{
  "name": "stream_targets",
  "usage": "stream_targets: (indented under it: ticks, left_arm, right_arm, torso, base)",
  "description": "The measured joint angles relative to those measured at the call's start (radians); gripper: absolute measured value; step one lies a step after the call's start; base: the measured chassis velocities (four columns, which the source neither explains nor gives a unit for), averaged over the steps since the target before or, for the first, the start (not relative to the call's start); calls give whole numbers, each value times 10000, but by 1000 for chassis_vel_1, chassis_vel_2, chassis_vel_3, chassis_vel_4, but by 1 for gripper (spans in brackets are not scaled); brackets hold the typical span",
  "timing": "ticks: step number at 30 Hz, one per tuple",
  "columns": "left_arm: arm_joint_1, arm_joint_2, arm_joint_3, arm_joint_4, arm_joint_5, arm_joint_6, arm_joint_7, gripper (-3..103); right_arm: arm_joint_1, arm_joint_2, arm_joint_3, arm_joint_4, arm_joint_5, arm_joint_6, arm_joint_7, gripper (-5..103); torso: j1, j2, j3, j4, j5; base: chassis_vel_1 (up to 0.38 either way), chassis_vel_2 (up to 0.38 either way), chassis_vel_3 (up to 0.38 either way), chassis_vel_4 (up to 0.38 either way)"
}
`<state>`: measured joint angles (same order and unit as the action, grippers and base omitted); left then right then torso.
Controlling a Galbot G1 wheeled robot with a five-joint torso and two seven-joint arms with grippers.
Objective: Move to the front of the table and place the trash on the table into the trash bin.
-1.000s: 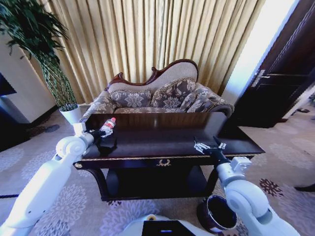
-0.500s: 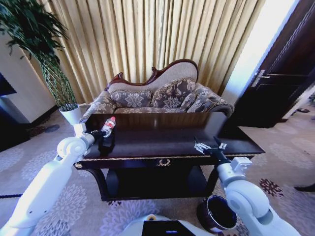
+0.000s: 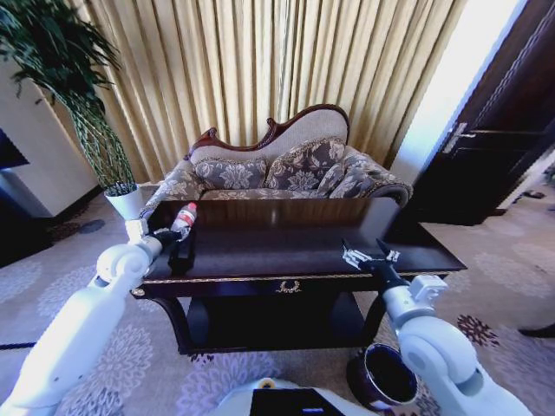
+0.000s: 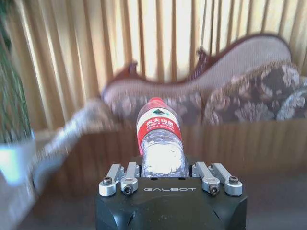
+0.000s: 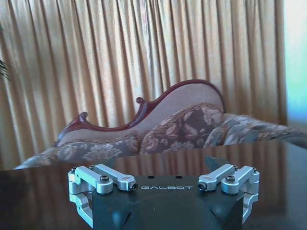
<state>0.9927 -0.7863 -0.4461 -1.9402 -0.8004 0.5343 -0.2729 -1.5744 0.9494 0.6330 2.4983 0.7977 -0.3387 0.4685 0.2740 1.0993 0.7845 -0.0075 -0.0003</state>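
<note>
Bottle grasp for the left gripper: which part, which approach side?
Mid-body. The bottle already sits clamped in the left gripper at the clear section below the red-banded label, cap pointing away, over the table at its left end. Coming from the base end, fingers straddling the round sides, probably suits its narrow cylinder.

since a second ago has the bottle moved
Yes. The bottle, held in the left gripper, has risen and shifted a little to the robot's left, toward the sofa, judged against the table front edge.

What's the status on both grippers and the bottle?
Left gripper shut on clear plastic red-capped bottle, over the dark glossy table at its left end. Right gripper open, empty. Brown bin unobstructed.
</note>
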Motion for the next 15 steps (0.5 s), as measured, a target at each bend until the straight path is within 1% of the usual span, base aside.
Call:
stream_targets:
  ticks: [1,2,3,4,5,6,7,8,9,10,12,13,14,15]
  left_arm:
    - [94,46,-11,-77,339,-301,202,42]
    - [210,105,-37,-160,785,-770,449,42]
    - [210,105,-37,-160,785,-770,449,42]
    - [278,144,-59,-214,1078,-1117,576,42]
    - [414,264,-88,-328,1724,-2043,853,42]
    - [437,301,-95,-360,1876,-2309,957,42]
    - [437,301,-95,-360,1876,-2309,957,42]
    - [453,354,-100,-407,2104,-2744,1107,42]
    - [411,416,-59,-453,2502,-3345,1236,42]
    - [411,416,-59,-453,2502,-3345,1236,42]
    - [202,536,118,-606,2888,-4030,1363,42]
    - [122,618,216,-714,2951,-4263,1372,42]
    - [122,618,216,-714,2951,-4263,1372,42]
    - [61,705,319,-796,3016,-4459,1344,42]
  right_arm:
    - [24,-123,31,13,266,2,12,100]
    - [84,-306,64,14,591,4,19,100]
    - [84,-306,64,14,591,4,19,100]
    - [159,-479,82,14,880,8,22,100]
    - [400,-912,93,17,1512,72,21,100]
    - [493,-1072,85,17,1704,122,13,100]
    - [493,-1072,85,17,1704,122,13,100]
    - [670,-1356,51,21,1993,232,-16,100]
    - [897,-1785,3,43,2379,460,-222,100]
    - [897,-1785,3,43,2379,460,-222,100]
    - [1254,-2571,-1,45,3171,862,-711,100]
    - [1393,-2821,-1,45,3493,989,-867,100]
    - [1393,-2821,-1,45,3493,989,-867,100]
    - [1546,-3048,-16,45,3767,1105,-1045,100]
  torso:
    - [0,0,0,0,0]
    - [0,0,0,0,1]
    - [0,0,0,0,1]
    - [0,0,0,2,0]
    - [0,0,0,3,4]
    - [0,0,0,3,4]
    - [0,0,0,3,4]
    - [0,0,0,2,1]
    - [0,-1,0,5,2]
    - [0,-1,0,5,2]
    - [0,0,0,0,-1]
    - [1,0,0,-1,0]
    - [1,0,0,-1,0]
    - [0,0,1,0,1]
  base:
    - [0,0,0,0]
    - [0,0,0,0]
    - [0,0,0,0]
    - [0,0,0,0]
    - [0,0,0,0]
    - [0,0,0,0]
    - [0,0,0,0]
    - [0,0,0,0]
    - [0,0,0,0]
    - [0,0,0,0]
    - [0,0,0,0]
    - [0,0,0,0]
    - [0,0,0,0]
    - [0,0,0,0]
